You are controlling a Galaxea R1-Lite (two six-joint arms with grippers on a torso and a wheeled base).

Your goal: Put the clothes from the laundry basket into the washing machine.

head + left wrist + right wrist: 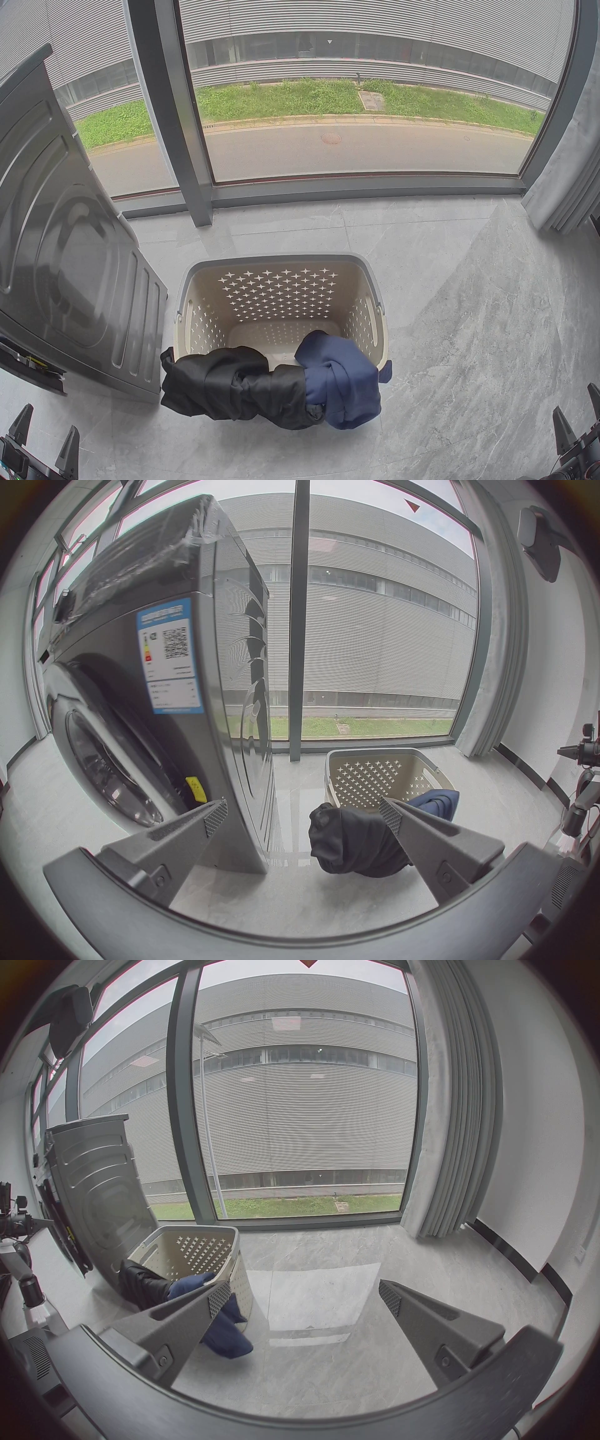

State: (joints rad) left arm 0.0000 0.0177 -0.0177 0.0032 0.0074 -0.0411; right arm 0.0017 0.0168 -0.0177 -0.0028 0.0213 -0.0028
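Bright daylight — through the window (362, 94).

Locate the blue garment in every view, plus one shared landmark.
Head view: blue garment draped over the laundry basket's near rim, beside the black garment.
Left wrist view: blue garment beyond the black garment.
Right wrist view: blue garment hanging down the basket's wall.
Shared landmark: the basket.

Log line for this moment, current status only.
black garment, blue garment: draped over laundry basket rim | washing machine: beside basket | left gripper: open, empty | right gripper: open, empty
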